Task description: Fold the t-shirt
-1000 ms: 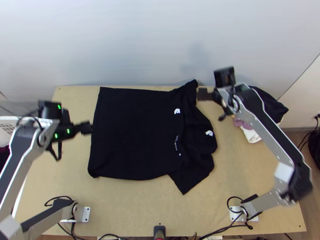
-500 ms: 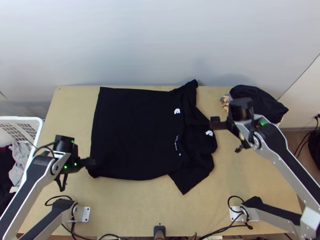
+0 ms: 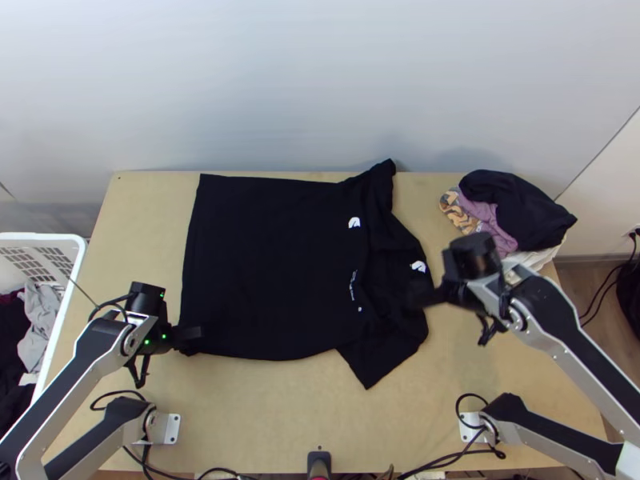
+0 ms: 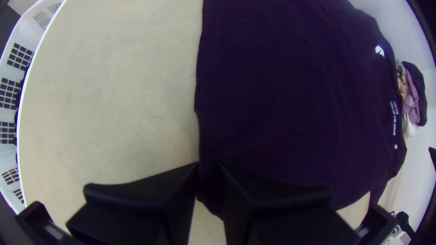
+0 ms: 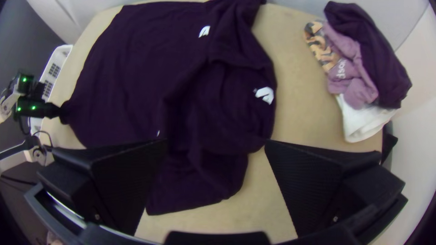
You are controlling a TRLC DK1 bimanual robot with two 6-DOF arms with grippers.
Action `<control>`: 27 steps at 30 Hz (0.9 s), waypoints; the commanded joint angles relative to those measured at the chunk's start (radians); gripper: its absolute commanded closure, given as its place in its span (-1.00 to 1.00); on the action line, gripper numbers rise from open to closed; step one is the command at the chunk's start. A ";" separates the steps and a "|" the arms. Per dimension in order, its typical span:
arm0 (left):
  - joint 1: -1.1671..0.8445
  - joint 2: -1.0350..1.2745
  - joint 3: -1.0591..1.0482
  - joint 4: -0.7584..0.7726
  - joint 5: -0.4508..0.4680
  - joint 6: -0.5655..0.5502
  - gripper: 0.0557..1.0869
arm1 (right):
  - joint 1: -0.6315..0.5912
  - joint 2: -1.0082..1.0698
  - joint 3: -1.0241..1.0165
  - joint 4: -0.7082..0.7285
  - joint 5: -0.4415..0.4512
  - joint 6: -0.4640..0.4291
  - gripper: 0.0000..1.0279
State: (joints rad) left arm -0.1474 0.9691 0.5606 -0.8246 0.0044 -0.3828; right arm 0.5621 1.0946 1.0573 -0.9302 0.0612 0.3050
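T-shirt [image 3: 272, 264]: on the tabletop [image 3: 264, 408], body spread, sleeve end bunched.
Left gripper [image 3: 196, 332]: jaws narrow, holding the T-shirt's near left corner. Right gripper [image 3: 418, 299]: jaws wide, above the sleeve end. Clothes pile [image 3: 524, 208]: tabletop's far right corner. Basket [image 3: 78, 250]: beside the left edge.

This looks like a small robot lab or workspace: two robot arms [image 3: 564, 320] stand on metal plates [image 3: 171, 429] fixed at the near side of a wooden table [image 3: 264, 412], with loose cables [image 3: 436, 462] running along its near edge. A plain pale wall [image 3: 280, 88] rises behind the table. Left of it stands a white laundry basket [image 3: 81, 250] holding clothes [image 3: 38, 324]; right of it lies wood-look flooring [image 3: 588, 280]. Whether the building is a home or an office, I can't tell.
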 commanded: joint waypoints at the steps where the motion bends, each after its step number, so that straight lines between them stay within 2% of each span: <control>1: -0.032 0.006 -0.013 0.062 -0.073 -0.014 0.92 | 0.068 -0.036 -0.125 -0.038 -0.193 0.040 -0.90; 7: 0.088 -0.049 0.036 -0.004 -0.080 0.091 0.92 | 0.130 -0.021 -0.187 -0.016 -0.262 0.059 -0.90; 12: 0.201 -0.059 0.113 -0.059 -0.080 0.173 0.92 | 0.225 0.001 -0.240 0.034 -0.273 0.059 -0.90; 22: 0.184 0.010 0.186 -0.067 -0.076 0.133 0.92 | 0.472 0.185 -0.257 0.232 -0.259 0.055 -0.90; 27: 0.178 0.016 0.206 -0.076 -0.078 0.120 0.92 | 0.550 0.284 -0.232 0.269 -0.259 0.063 -0.87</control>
State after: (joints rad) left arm 0.0299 0.9672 0.7338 -0.8913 -0.0723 -0.2462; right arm 0.9913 1.2591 0.8104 -0.7300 -0.2001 0.3626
